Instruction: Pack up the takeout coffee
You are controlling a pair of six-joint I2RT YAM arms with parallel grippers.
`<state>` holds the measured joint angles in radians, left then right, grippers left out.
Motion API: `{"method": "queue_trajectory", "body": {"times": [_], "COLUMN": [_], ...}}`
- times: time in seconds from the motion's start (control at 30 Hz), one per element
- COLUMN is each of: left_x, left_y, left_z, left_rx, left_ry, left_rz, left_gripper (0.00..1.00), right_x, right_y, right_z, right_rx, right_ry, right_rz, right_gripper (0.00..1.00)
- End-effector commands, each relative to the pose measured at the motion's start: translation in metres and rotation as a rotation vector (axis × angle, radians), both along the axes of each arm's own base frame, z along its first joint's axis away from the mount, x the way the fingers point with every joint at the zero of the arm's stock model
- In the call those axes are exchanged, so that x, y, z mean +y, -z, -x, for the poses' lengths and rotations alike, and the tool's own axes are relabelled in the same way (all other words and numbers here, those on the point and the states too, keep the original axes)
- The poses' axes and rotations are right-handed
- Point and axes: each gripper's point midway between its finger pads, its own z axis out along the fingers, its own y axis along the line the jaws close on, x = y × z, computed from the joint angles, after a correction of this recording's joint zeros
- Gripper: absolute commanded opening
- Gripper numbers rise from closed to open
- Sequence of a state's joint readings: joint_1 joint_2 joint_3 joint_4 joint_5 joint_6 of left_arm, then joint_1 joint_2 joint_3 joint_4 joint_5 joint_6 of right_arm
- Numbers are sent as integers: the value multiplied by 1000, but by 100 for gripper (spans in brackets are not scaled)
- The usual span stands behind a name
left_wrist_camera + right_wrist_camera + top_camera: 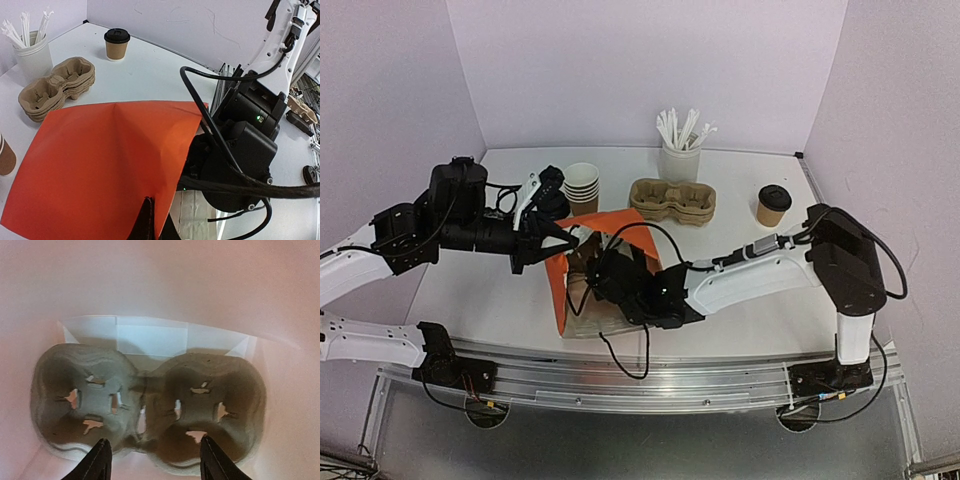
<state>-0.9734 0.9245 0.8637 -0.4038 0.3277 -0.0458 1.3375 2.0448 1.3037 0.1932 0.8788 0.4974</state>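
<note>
The takeout coffee (772, 205), a brown cup with a black lid, stands at the back right of the table, also seen in the left wrist view (116, 44), far from both grippers. An orange paper bag (610, 235) lies on its side mid-table. My left gripper (148, 220) is shut on the bag's mouth edge, holding it up. My right gripper (155, 462) reaches inside the bag, open. A brown two-cup carrier (150, 405) rests at the bag's bottom, just past the fingertips (101, 459) and free of them.
A stack of cup carriers (672, 200) sits behind the bag, with a stack of lidless cups (583, 188) to its left and a white holder of straws (680, 152) at the back. The right arm's black wrist (240, 150) fills the bag's mouth.
</note>
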Motion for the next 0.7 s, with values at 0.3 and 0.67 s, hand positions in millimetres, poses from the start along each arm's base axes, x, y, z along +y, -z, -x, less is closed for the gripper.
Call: {"method": "queue_trajectory", "body": {"times": [0.3,0.67], "left_x": [-1,3], "left_y": [11,5], "left_z": [-8,-15], "left_rx": [156,106], "left_ry": [-63,-93], "left_rz": [37,57], "left_gripper": [0,0], "right_x": [32,36], "right_y": [-11,31], "right_z": [-10,11], "right_rx": [-10,31], "right_ry": [8,-68], "right_rz": [-249,-173], "right_gripper": [71,66]}}
